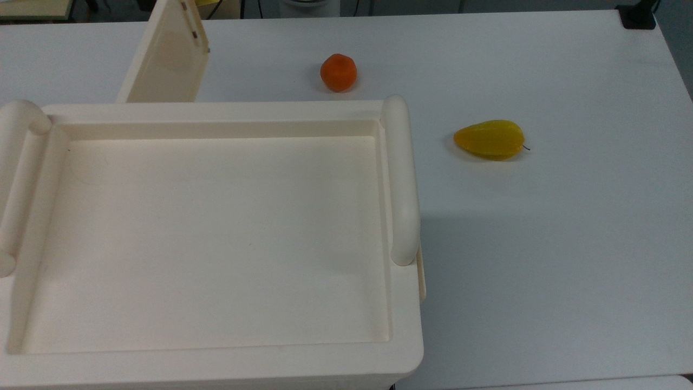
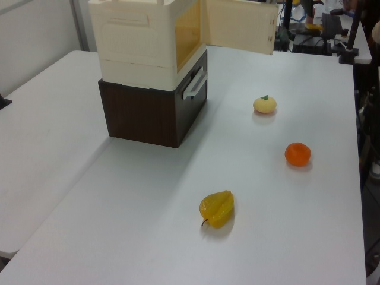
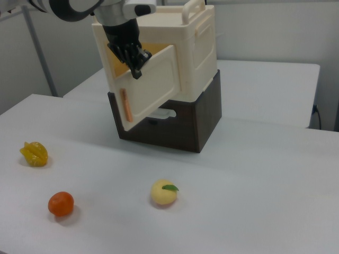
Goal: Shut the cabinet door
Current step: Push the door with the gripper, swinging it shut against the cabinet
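My hand (image 3: pixel 139 67) rests against the top edge of the cabinet door (image 3: pixel 151 87), which stands partly open off the cabinet (image 3: pixel 197 39); I cannot tell its grip; I judge closing underway; next, push it flush.
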